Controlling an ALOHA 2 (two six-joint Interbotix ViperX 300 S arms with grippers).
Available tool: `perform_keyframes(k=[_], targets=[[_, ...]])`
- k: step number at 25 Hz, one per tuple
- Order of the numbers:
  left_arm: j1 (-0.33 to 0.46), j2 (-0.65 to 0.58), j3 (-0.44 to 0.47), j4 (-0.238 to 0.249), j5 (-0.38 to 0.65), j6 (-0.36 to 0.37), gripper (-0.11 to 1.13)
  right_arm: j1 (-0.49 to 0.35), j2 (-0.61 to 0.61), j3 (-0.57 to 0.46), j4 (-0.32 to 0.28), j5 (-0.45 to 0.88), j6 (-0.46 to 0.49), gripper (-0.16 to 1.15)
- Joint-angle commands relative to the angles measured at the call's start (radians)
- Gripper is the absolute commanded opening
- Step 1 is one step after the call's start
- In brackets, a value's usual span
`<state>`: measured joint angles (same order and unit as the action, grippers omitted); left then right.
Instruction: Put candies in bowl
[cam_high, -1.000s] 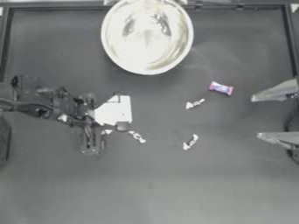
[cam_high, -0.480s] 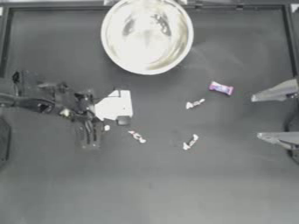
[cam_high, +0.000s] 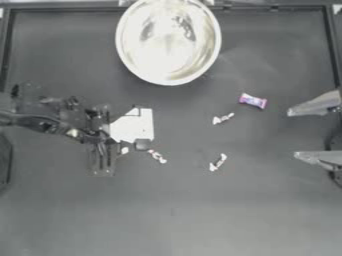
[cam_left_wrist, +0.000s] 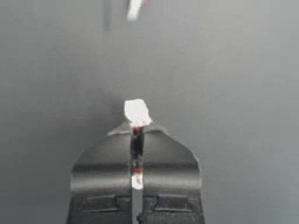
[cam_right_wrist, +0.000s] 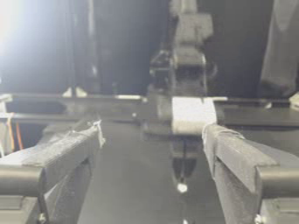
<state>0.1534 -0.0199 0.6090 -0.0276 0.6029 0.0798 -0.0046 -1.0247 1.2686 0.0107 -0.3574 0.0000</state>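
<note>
Top view: bowl at table's far edge; pink candy and three white candies lie below it. Left gripper sits down-left of bowl.

Left wrist view: jaws clamped on white candy (twist end poking out).

Right wrist view: right gripper spread apart, parked, well right of bowl.

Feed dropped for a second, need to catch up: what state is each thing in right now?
left gripper: shut on a white candy, over the table's left side
right gripper: open, parked at the right edge
bowl: upright, no candy visible inside
pink-purple candy: lying on the table
three white candies: loose on the table
</note>
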Motion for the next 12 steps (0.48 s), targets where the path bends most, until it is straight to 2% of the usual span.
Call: perform_keyframes(k=[1, 6, 9, 12], targets=[[0.048, -0.14, -0.049, 0.037, -0.005, 0.023, 0.08, -0.002, 0.012, -0.026, 0.0, -0.005, -0.003, 0.98], [0.158, -0.201, -0.097, 0.051, -0.057, 0.103, 0.08, 0.0, 0.012, -0.026, 0.0, -0.003, -0.003, 0.98], [0.23, -0.195, -0.132, 0.046, -0.107, 0.166, 0.08, 0.0, 0.012, -0.026, 0.002, -0.003, -0.003, 0.98], [0.301, -0.158, -0.169, 0.043, -0.163, 0.198, 0.07, 0.0, 0.014, -0.025, 0.005, -0.003, -0.003, 0.98]])
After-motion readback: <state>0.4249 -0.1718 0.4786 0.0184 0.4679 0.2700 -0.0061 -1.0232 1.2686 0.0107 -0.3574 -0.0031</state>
